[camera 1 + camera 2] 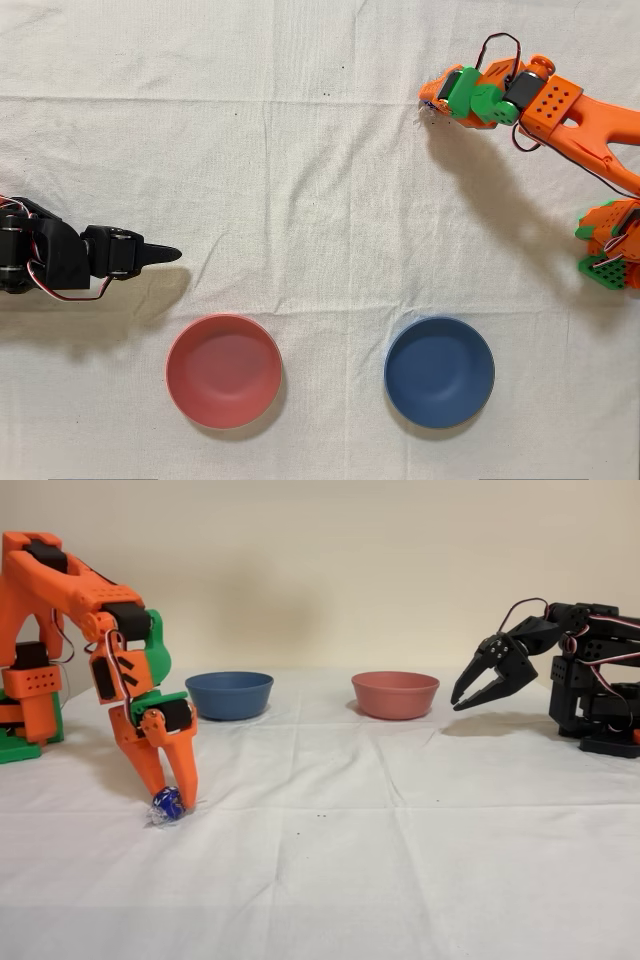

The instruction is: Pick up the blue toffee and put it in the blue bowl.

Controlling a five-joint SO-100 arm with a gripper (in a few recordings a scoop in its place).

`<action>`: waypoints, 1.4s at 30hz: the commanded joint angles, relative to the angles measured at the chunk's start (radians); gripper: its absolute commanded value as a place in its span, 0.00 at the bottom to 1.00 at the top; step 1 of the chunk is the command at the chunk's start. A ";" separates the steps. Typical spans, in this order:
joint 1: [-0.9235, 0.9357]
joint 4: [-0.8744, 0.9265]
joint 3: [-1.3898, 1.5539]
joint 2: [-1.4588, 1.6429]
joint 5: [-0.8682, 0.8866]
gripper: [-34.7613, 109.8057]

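Note:
The blue toffee (167, 803) lies on the white cloth at the left of the fixed view, its shiny wrapper showing between the tips of my orange gripper (172, 796). The gripper points straight down, and its fingers (184, 770) press against both sides of the sweet, so it is shut on it. From overhead the gripper (432, 100) is at the top right, and the arm hides most of the toffee. The blue bowl (440, 372) sits empty at the lower right of the overhead view, well away from the gripper. In the fixed view the blue bowl (229, 693) stands behind and to the right of the gripper.
A pinkish-red bowl (223, 370) stands empty to the left of the blue one in the overhead view. The idle black arm (60, 260) rests at the left edge, its claw pointing inward. The cloth is wrinkled.

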 commanded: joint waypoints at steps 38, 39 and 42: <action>-0.512 0.505 -0.175 0.545 0.123 0.34; -0.555 0.515 -0.175 0.560 0.133 0.34; -0.681 0.531 -0.166 0.606 0.156 0.34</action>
